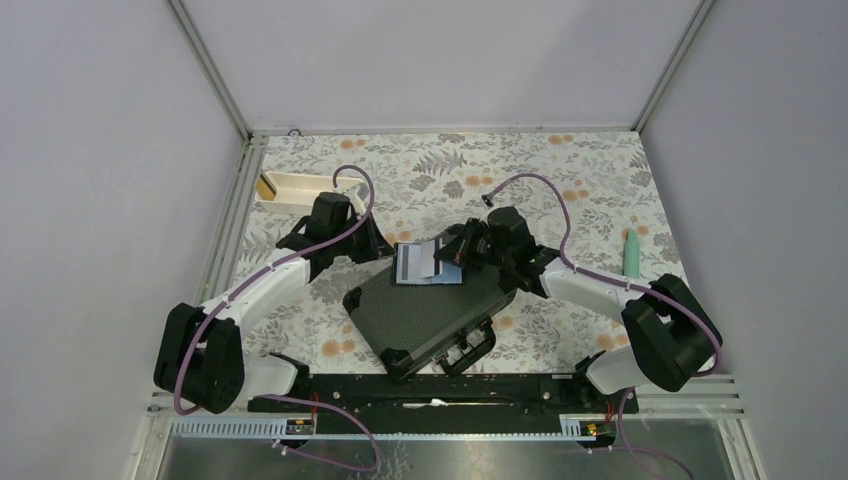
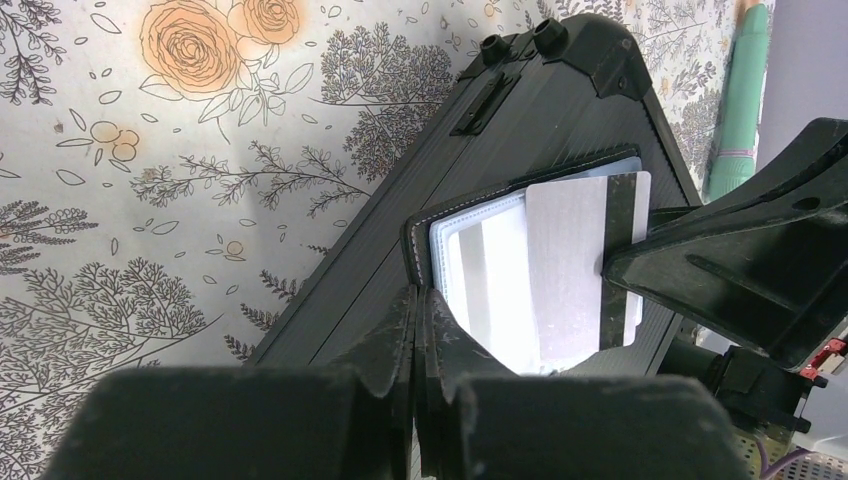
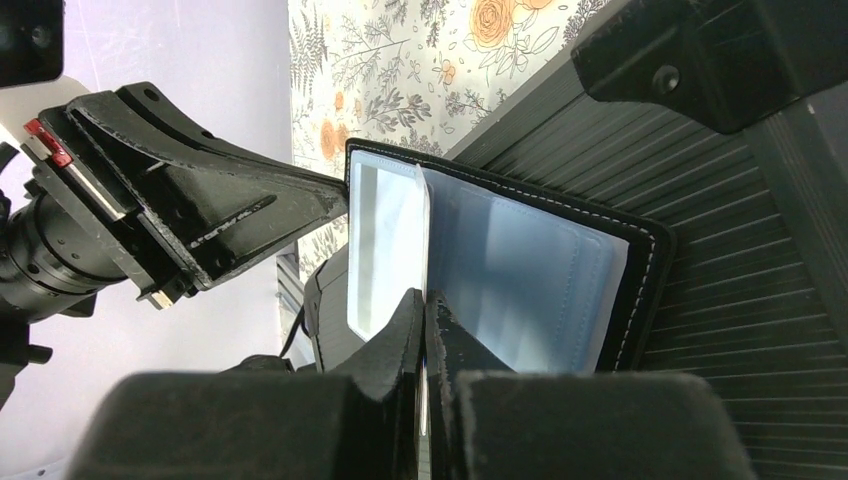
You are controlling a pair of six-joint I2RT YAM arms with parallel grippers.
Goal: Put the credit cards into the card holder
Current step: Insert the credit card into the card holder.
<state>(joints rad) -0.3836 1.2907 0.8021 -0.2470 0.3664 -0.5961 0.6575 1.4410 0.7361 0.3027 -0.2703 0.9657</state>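
The card holder [image 1: 428, 263] lies open, pale blue pockets up, on the far end of a black ribbed case [image 1: 420, 320]. A silver card [image 2: 575, 260] with a dark stripe is held over its pockets, clamped by one edge in the right gripper [image 3: 425, 310], and the left gripper [image 2: 418, 300] has its fingers pressed together at the holder's left edge. The case sits askew on a floral tablecloth [image 1: 560, 180], a white tray [image 1: 300, 190] far left and a green tube [image 1: 632, 255] right, within plain grey walls [image 1: 440, 60].
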